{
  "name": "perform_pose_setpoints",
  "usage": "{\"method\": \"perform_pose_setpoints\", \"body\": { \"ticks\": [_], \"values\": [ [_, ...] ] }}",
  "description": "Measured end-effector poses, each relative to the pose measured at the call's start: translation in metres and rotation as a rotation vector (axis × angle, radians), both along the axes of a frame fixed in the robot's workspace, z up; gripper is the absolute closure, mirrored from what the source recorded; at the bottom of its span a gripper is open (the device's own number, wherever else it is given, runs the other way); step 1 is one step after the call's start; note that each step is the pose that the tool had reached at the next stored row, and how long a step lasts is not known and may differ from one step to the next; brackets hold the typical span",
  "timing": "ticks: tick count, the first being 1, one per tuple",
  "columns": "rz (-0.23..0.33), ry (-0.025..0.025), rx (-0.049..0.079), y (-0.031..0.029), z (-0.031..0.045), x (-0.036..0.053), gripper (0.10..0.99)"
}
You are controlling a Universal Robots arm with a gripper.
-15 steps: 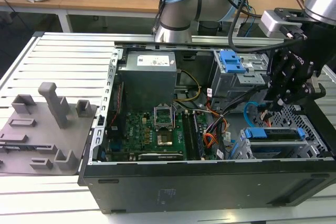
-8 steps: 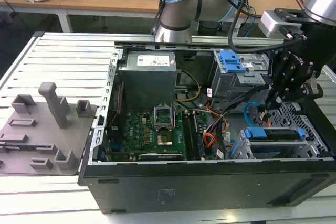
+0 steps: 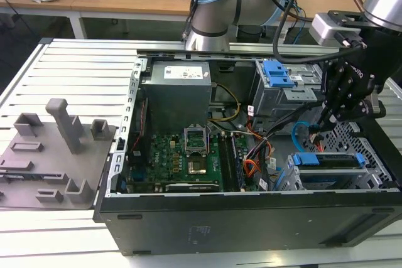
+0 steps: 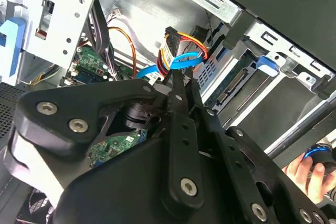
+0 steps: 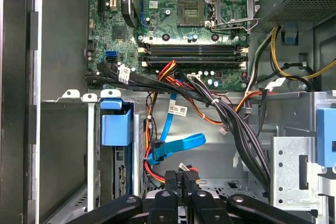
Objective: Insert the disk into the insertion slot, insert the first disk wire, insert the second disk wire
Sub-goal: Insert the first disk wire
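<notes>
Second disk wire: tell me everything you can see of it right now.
The second disk wire is a thin, flat, light-blue cable, plastic by its look, with a white tag partway along it. It lies in a folded loop inside the computer case, right beside a multicoloured wire bundle. A small dark piece sits at the fold. The gripper is close to the loop; whether they touch cannot be told.

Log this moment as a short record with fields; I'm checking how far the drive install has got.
disk: sits in the insertion slot
gripper: shut on a dark plug with multicoloured wires
second disk wire: loose light-blue loop just beyond the gripper, not held
person's hand: beside the case, in the second wrist view
</notes>
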State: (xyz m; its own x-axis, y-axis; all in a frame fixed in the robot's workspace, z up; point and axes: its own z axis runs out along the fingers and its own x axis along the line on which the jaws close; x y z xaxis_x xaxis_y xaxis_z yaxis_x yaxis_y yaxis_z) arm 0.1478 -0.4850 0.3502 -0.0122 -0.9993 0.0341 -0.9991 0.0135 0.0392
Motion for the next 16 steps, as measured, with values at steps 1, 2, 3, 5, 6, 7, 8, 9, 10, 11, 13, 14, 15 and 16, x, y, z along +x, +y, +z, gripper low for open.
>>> {"method": "perform_pose_setpoints", "body": {
  "ticks": [1,2,3,5,6,7,8,9,10,11,13,14,15,16],
  "values": [
    [0.000,0.0000,0.000,-0.0010,0.0000,0.0001,0.918],
    [0.000,0.0000,0.000,-0.0020,0.0001,0.0000,0.918],
    [0.000,0.0000,0.000,-0.0045,0.0001,0.0000,0.918],
    [0.000,0.0000,0.000,-0.0061,0.0001,0.0000,0.918],
    [0.000,0.0000,0.000,-0.0075,0.0001,0.0000,0.918],
    [0.000,0.0000,0.000,-0.0083,0.0001,0.0000,0.918],
    [0.000,0.0000,0.000,-0.0090,0.0001,0.0000,0.918],
    [0.000,0.0000,0.000,-0.0098,0.0001,0.0000,0.918],
    [0.000,0.0000,0.000,-0.0105,0.0001,0.0000,0.918],
    [0.000,0.0000,0.000,-0.0122,0.0001,0.0000,0.918],
    [0.000,0.0000,0.000,-0.0152,0.0001,0.0000,0.918],
    [0.000,0.0000,0.000,-0.0179,0.0001,0.0000,0.918],
    [0.000,0.0000,0.000,-0.0201,0.0001,0.0000,0.918],
    [0.000,-0.0001,0.000,-0.0222,0.0001,0.0000,0.918]
  ]
}}
